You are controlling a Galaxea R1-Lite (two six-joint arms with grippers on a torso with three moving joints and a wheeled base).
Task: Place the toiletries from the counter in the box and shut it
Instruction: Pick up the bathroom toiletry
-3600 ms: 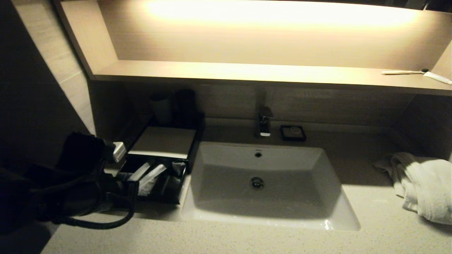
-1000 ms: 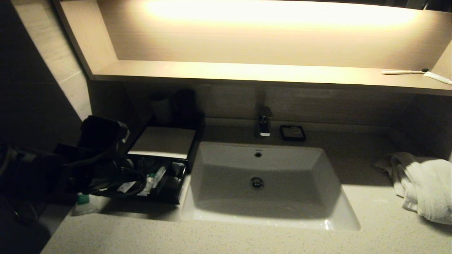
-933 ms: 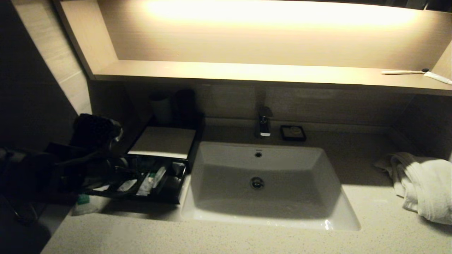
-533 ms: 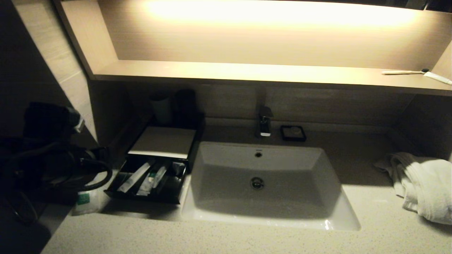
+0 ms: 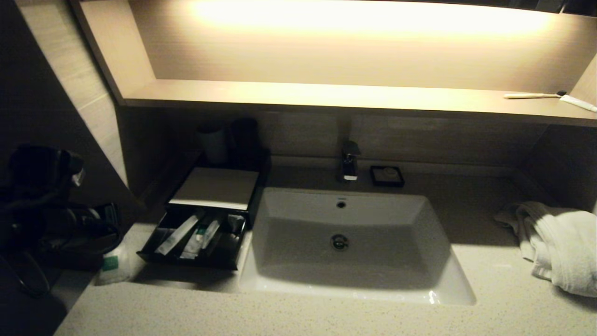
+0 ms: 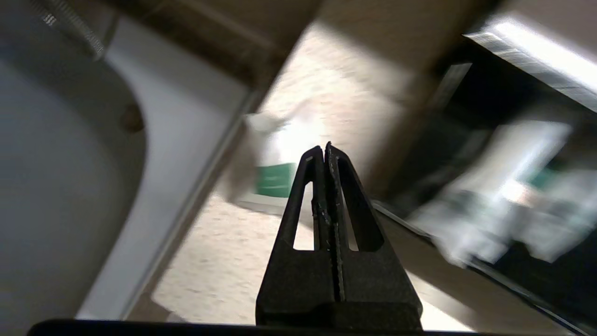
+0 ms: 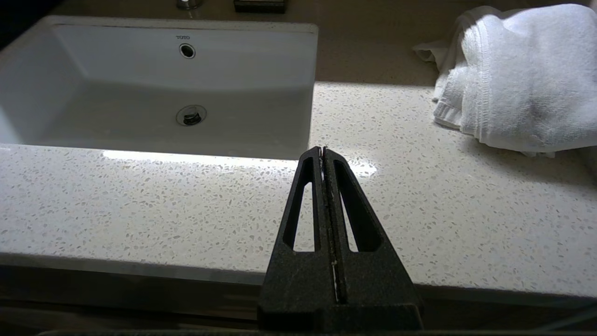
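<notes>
Black box [image 5: 196, 238]: on the speckled tabletop [image 5: 298, 317], just left of the white sink [image 5: 347, 242]. Drawer section stands pulled open toward the front; the flat pale lid [image 5: 215, 187] covers the rear part.

Contents of open drawer: several long white sachets [image 5: 179, 233] lying lengthwise, one with a green mark; further dark items beside them cannot be made out.

White packet with green label [image 5: 112, 263]: on the tabletop, just outside the box at its left front corner, apart from the sachets inside. Also seen from the left wrist [image 6: 273, 175], beyond the fingertips, not touched.

Left pincer [image 6: 325, 148]: fingers pressed together, nothing between them. Held above the tabletop near the packet, with the open box to one side. In the head view the left arm [image 5: 51, 210] is a dark mass at the left edge, clear of the box.

Right pincer [image 7: 322, 150]: fingers together, holding nothing, poised over the front edge of the tabletop between sink [image 7: 158, 84] and towel [image 7: 517, 74].

Other fittings: chrome tap [image 5: 350, 161] behind the sink; small black dish [image 5: 386, 175] beside it; two cups [image 5: 228, 137] behind the box; folded white towel [image 5: 557, 245] at the right; toothbrush and tube [image 5: 550, 97] on the lit shelf [image 5: 326, 95] above.
</notes>
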